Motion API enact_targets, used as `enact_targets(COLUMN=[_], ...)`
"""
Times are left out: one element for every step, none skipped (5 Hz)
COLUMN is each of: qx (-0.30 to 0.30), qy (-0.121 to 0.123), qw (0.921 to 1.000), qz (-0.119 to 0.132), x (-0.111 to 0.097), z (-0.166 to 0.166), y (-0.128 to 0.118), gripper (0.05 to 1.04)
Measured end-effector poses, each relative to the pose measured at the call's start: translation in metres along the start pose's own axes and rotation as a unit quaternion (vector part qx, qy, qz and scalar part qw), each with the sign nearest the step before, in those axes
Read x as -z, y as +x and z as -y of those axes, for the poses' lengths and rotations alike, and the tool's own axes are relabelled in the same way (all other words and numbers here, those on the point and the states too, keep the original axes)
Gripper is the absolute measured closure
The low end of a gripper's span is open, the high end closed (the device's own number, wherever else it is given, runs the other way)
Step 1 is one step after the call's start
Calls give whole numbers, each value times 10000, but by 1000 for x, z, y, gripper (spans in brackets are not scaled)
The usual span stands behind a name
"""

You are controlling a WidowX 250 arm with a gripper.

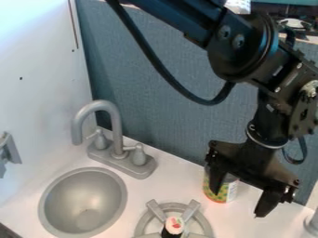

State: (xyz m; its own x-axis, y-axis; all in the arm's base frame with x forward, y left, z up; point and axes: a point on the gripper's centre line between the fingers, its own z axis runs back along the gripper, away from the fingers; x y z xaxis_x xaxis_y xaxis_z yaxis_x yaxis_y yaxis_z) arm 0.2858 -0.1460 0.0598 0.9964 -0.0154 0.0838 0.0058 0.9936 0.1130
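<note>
My black gripper (237, 203) hangs at the right side of the camera view, its two fingers spread wide apart with nothing held. A can (218, 189) with a green, orange and white label stands upright on the counter beside and partly behind the left finger, which hides some of it. Whether finger and can touch, I cannot tell. Left of the can, a small sushi-like piece (173, 226) with a white top, red marks and a dark side sits on the grey stove burner (142, 224) at the bottom edge.
A grey sink basin (84, 200) lies at the lower left, with a grey faucet (118, 139) behind it. The blue-grey back wall (168, 111) and white side wall (37, 83) bound the counter. A grey object (312, 223) stands at the lower right edge.
</note>
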Motion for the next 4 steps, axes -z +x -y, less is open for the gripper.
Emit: enact_targets(qx=[24, 75, -123, -176], qy=[84, 346, 416, 316], qw=[9999, 9985, 9977, 9988], qz=[-144, -416, -512, -323], x=[10, 30, 50, 70], z=[-1, -21, -47, -57], y=[-4, -10, -15, -17], gripper=[83, 83, 83, 83])
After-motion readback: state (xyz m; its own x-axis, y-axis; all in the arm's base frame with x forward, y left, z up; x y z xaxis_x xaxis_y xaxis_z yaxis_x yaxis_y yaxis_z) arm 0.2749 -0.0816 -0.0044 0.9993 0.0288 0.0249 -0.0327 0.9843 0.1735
